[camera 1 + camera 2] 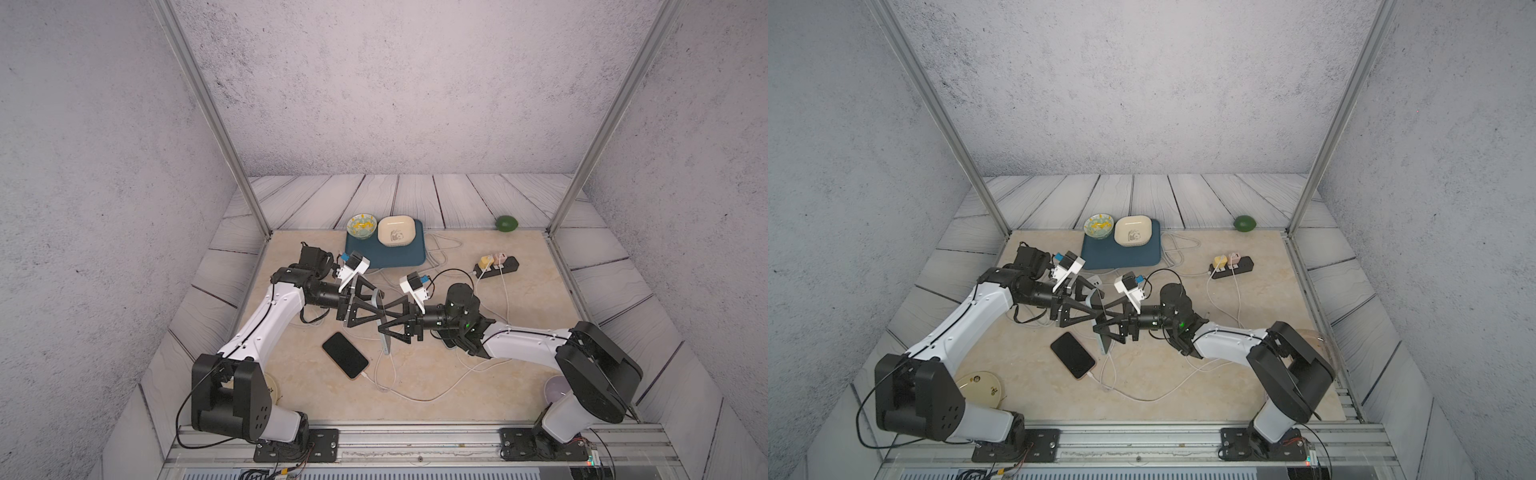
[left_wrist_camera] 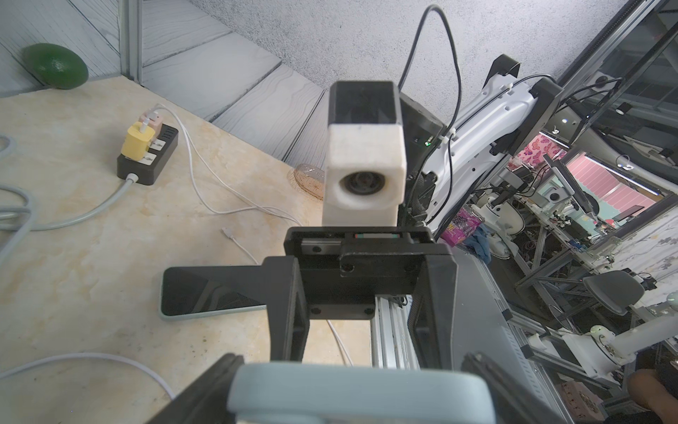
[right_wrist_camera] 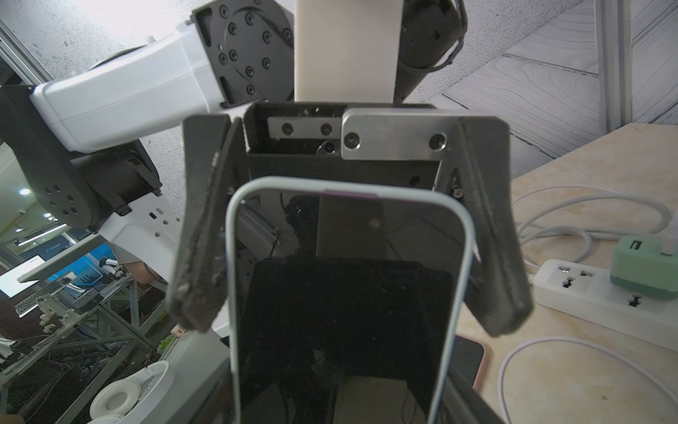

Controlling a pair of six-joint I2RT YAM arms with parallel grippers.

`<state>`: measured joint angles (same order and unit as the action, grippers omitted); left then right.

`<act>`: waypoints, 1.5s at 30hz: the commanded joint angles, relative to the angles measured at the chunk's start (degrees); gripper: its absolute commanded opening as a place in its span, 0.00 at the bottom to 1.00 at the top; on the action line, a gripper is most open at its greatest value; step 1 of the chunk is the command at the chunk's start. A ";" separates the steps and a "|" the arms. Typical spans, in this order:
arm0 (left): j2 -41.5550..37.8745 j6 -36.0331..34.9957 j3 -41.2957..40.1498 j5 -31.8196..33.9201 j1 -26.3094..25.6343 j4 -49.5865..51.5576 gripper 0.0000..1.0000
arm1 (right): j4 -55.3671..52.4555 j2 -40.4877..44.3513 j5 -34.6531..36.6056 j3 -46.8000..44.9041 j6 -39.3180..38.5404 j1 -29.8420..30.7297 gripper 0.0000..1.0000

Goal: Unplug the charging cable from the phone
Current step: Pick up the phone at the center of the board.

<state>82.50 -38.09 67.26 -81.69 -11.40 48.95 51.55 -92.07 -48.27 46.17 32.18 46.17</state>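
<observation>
A phone [image 1: 386, 345] in a pale blue-grey case stands on edge above the middle of the table, visible in both top views [image 1: 1104, 345]. My right gripper [image 1: 384, 320] is shut across its width, and the dark screen [image 3: 345, 293] fills the right wrist view. From the other side, my left gripper [image 1: 380, 309] is open, with its fingers [image 3: 198, 257] spread wider than the phone's far end [image 2: 359, 389]. A white charging cable [image 1: 392, 368] hangs from the phone's near lower end onto the table. I cannot see the plug itself clearly.
A black phone [image 1: 345, 354] in a pink case lies flat just left of the held one, with its own cable attached. Behind are a blue tray [image 1: 386, 255] with two bowls, a black power strip [image 1: 496, 266], a white power strip [image 3: 572, 286] and a green fruit [image 1: 507, 223]. Loose cables cross the table.
</observation>
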 commanded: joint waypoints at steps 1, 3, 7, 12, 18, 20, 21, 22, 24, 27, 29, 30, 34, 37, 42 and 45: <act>0.42 -1.75 1.57 -0.70 -0.36 2.01 1.00 | 5.29 0.14 -1.13 2.37 1.16 0.32 0.49; 0.55 -2.17 1.55 -0.69 -0.30 2.46 0.97 | 5.32 0.09 -0.82 2.18 0.94 0.37 0.49; 0.87 -2.74 1.89 -0.68 -0.35 3.31 0.90 | 5.00 0.26 -0.77 2.08 0.84 0.32 0.49; 1.99 -4.96 3.21 -1.13 -0.29 6.35 0.78 | 3.27 0.83 -0.77 1.99 0.43 0.32 0.51; 3.28 -9.73 5.28 -1.28 -0.30 11.84 0.56 | 0.22 1.56 -0.85 1.90 -0.40 0.31 0.58; 3.58 -11.04 5.79 -1.07 -0.29 13.16 0.47 | -1.63 1.91 -0.80 1.90 -0.83 0.28 0.64; 3.56 -11.20 5.92 -0.74 -0.29 13.38 0.44 | -2.63 2.11 -0.85 1.90 -1.10 0.32 0.67; 3.62 -11.22 6.01 -0.21 -0.29 13.36 0.41 | -3.58 2.35 -0.79 1.84 -1.38 0.32 0.70; 3.42 -11.23 6.16 0.43 -0.16 13.42 0.37 | -5.39 3.01 -0.60 1.53 -2.06 0.32 0.76; 2.74 -10.75 6.15 1.22 0.12 12.78 0.33 | -7.41 3.92 -0.27 0.70 -2.68 0.32 0.82; 2.05 -8.73 5.80 1.48 0.43 10.95 0.31 | -7.94 4.32 -0.30 -0.01 -2.76 0.32 0.85; 1.86 -7.49 5.52 1.65 0.60 9.56 0.29 | -8.24 4.41 -0.52 -0.34 -2.70 0.28 0.86; 1.19 -4.06 4.81 2.03 1.25 6.21 0.26 | -9.22 5.13 -0.93 -1.74 -2.69 0.53 0.86; 1.08 -3.75 4.96 2.06 1.76 6.14 0.26 | -10.12 6.00 -0.57 -3.39 -3.41 0.99 0.86; 0.83 -3.57 5.25 1.78 2.57 6.08 0.25 | -12.70 6.45 -0.21 -4.94 -5.26 2.10 0.84; 0.57 -3.58 5.25 1.95 2.85 6.08 0.25 | -13.51 6.44 0.31 -5.67 -5.99 2.61 0.81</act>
<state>85.08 -42.15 71.53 -77.62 -9.06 55.09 39.55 -87.07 -47.88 41.15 28.12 48.31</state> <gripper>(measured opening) 0.814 0.813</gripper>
